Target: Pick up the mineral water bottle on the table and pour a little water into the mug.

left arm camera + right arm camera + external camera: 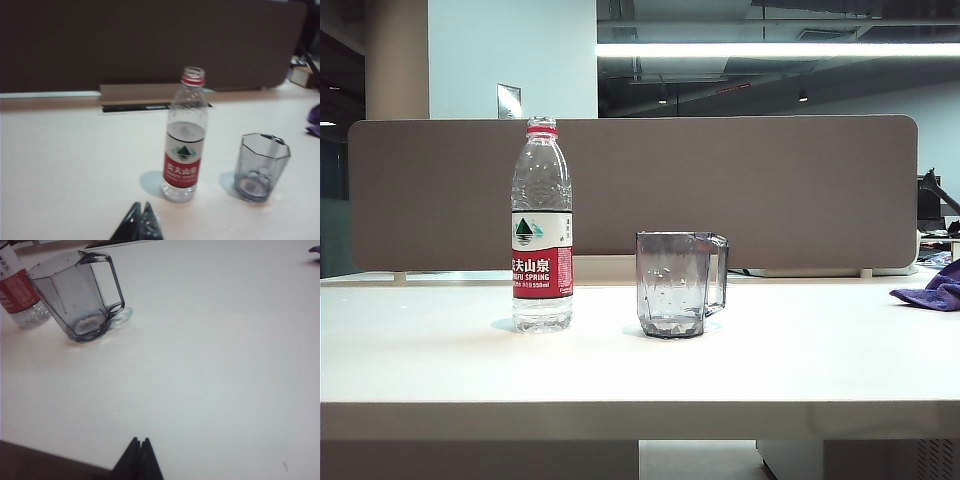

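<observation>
Nearest the cameras, the left gripper (pixel 141 222) is seen well above the front part of the desk (pixel 800 370), its dark fingers pressed together with nothing between them, short of the mineral water bottle (pixel 184 145) and apart from it. The right gripper (pixel 140 456) is likewise held closed and empty, just inside the desk's front edge, well apart from the mug (pixel 82 297). Neither gripper is caught by the exterior view.

Farther in, around mid-depth of the desk, the mineral water bottle (pixel 541 227) is stood upright, left of centre, with no cap on its neck above the red ring. The water (pixel 541 311) is made out in the clear lower part of the bottle. The mug (pixel 679 284) is set upright just right of the bottle, not touching it, its handle turned away from the bottle.

Near the right edge, a purple cloth (pixel 933 288) is laid. Along the back edge, a brown partition panel (pixel 740 180) is mounted.
</observation>
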Motion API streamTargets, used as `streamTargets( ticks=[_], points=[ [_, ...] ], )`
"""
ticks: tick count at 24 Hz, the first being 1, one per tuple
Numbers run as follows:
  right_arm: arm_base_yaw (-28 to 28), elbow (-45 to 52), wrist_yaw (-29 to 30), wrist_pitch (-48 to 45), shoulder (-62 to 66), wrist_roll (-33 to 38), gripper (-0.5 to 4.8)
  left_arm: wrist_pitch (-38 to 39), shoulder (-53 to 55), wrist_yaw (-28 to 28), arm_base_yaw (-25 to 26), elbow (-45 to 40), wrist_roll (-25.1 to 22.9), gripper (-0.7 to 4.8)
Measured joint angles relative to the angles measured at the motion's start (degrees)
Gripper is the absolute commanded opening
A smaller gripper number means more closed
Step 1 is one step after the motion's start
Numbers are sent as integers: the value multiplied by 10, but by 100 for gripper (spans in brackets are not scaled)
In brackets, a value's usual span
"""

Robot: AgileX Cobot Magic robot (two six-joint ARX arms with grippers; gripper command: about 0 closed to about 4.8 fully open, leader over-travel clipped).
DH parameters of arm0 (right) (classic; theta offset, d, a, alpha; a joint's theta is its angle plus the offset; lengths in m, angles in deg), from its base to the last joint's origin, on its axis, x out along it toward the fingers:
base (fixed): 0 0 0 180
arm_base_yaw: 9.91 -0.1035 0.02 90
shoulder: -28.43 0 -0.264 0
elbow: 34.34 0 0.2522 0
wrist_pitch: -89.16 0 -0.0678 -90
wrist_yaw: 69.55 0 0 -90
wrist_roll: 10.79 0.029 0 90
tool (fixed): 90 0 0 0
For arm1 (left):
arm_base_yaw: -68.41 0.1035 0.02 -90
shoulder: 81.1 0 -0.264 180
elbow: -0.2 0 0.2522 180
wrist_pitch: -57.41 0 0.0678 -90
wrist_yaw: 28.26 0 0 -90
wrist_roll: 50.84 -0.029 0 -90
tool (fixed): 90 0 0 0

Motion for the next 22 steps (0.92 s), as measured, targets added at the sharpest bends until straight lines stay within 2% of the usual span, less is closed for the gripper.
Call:
streamTargets(
  ticks=[4,9,12,15,22],
  points=[
    [0,0,-2,0,-2,0,-1,-19,-10,0,36,-76,2,-5],
    [1,0,-2,0,-9,0,-1,-37,-10,5,154,-121,15,-5],
    [0,0,-2,0,-9,0,-1,-31,-10,56,213,-132,26,-5],
    [1,0,-2,0,-10,0,-1,-4,-10,56,223,-132,26,-5],
    [1,0,-2,0,-10,0,-1,-2,-11,38,222,-131,19,-5]
  ],
)
